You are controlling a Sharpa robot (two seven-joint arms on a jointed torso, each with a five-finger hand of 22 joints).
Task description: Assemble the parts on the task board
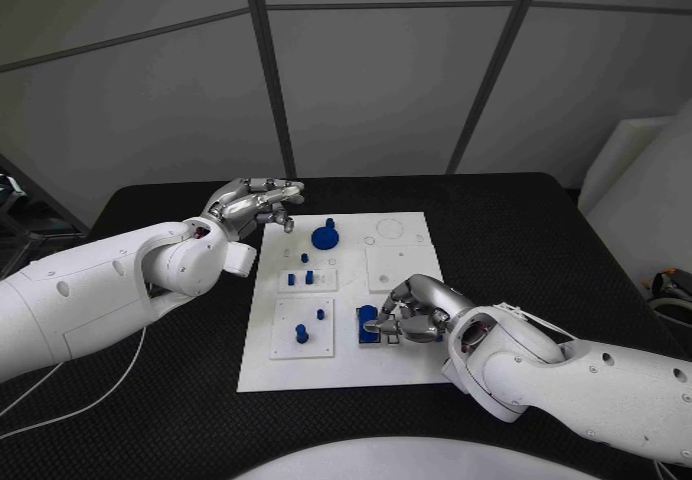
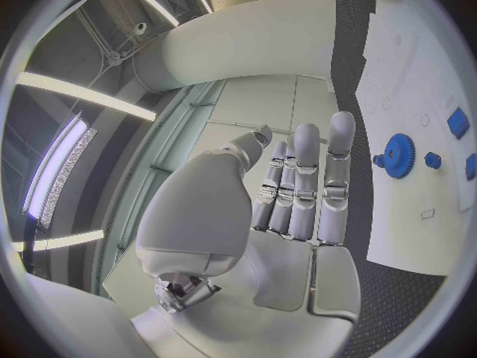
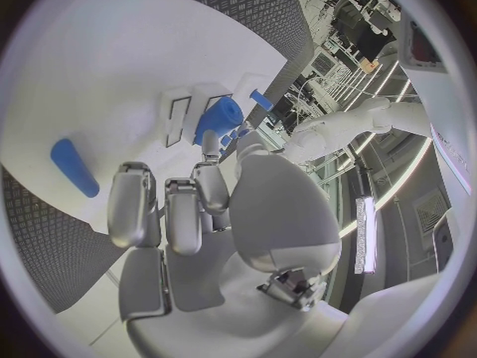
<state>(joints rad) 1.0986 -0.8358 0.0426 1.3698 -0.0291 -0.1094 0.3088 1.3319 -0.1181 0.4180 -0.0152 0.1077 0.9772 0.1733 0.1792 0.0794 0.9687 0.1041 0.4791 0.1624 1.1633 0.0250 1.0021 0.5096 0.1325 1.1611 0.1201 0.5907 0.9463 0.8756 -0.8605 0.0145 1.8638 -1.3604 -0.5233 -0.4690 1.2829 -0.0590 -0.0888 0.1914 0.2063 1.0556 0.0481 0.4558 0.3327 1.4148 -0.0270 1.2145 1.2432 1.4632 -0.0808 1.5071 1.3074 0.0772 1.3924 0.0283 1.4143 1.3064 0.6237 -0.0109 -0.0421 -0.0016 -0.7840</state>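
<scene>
White task board (image 1: 404, 365) is lying in the middle of the black worktop (image 1: 548, 220), carrying small blue parts: a gear (image 1: 326, 238) toward its far edge and pegs (image 1: 302, 333) near its left edge. At its near right, the right hand (image 1: 411, 312) is hovering, fingers (image 3: 132, 203) curled, above a blue block (image 1: 374, 322). Just off its far left corner, the left hand (image 1: 255, 207) is hovering, fingers (image 2: 336, 175) straight, holding nothing.

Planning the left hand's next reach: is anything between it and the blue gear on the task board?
Nothing visible. The left hand hovers open at the task board's far left edge, and only bare white board lies between it and the blue gear.
</scene>
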